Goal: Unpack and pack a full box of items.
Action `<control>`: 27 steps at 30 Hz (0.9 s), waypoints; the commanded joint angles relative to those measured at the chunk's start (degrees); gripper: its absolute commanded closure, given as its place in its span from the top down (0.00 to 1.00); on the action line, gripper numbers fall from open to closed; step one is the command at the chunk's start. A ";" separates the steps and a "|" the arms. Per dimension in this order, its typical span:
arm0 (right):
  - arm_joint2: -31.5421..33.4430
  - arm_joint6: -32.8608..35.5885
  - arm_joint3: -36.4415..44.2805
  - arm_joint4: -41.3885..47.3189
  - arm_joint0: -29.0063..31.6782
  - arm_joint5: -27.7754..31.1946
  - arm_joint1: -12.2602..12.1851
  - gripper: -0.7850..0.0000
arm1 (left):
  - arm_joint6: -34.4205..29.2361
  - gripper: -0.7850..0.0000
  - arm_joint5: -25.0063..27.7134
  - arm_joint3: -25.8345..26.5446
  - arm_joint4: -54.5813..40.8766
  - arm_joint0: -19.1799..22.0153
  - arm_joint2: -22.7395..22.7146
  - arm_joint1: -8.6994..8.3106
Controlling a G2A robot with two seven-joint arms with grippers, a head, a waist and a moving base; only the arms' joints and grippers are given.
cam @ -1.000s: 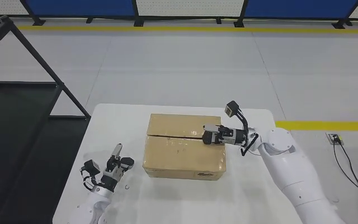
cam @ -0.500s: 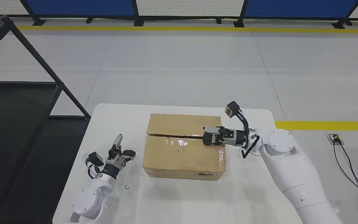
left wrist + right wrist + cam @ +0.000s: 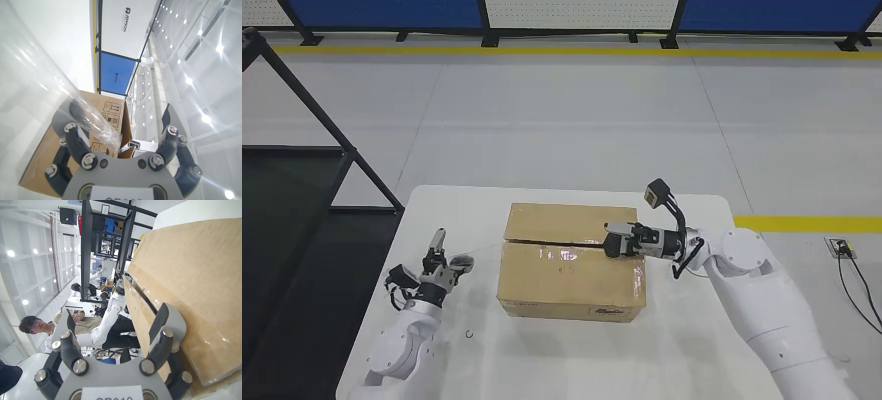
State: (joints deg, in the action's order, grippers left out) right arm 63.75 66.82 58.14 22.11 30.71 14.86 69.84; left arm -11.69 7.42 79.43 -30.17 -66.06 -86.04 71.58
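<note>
A brown cardboard box (image 3: 572, 262) lies in the middle of the white table (image 3: 682, 340), its top flaps down with a dark seam between them. My right gripper (image 3: 614, 243) is over the box's right end at that seam. In the right wrist view this gripper (image 3: 113, 321) is open, with one finger (image 3: 162, 321) lying against the box (image 3: 189, 275) top beside the seam. My left gripper (image 3: 440, 258) is left of the box, tilted upward and open (image 3: 117, 115). A strip of clear tape (image 3: 98, 125) clings to one of its fingers, to the left of the box (image 3: 79, 144).
A small dark ring (image 3: 471, 334) lies on the table near the left arm. A black metal frame (image 3: 332, 150) stands off the table's left side. Bare tabletop runs in front of the box and to its right.
The left gripper has moved away from the front edge toward the table's left side and tipped upward, carrying the tape strip. The right arm has stayed at the seam.
</note>
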 commanded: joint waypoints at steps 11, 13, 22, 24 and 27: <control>-0.40 -0.08 -1.50 0.98 -0.68 -0.20 0.13 1.00 | -0.22 1.00 -0.08 3.86 -0.64 1.39 -2.49 -0.14; -0.39 0.07 -1.72 1.05 -0.76 -0.08 0.11 1.00 | -0.55 1.00 -0.17 4.13 -0.30 1.88 -2.36 -0.13; -0.11 0.82 -2.53 1.34 -0.71 -0.46 -0.11 1.00 | -0.65 1.00 -1.72 3.83 -0.57 4.92 -1.87 0.05; -0.04 1.02 -2.46 1.45 -0.61 -0.50 -0.16 1.00 | -0.81 1.00 -2.39 3.22 -1.34 5.55 -1.86 0.10; 0.11 1.13 -2.27 1.46 -0.41 -0.50 -0.27 1.00 | -1.27 1.00 -2.75 2.09 -2.38 6.08 -2.04 0.14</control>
State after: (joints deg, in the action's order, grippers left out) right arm 63.82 67.93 55.81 23.58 30.24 14.36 69.60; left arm -12.84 4.73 81.94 -32.20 -60.08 -88.00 71.71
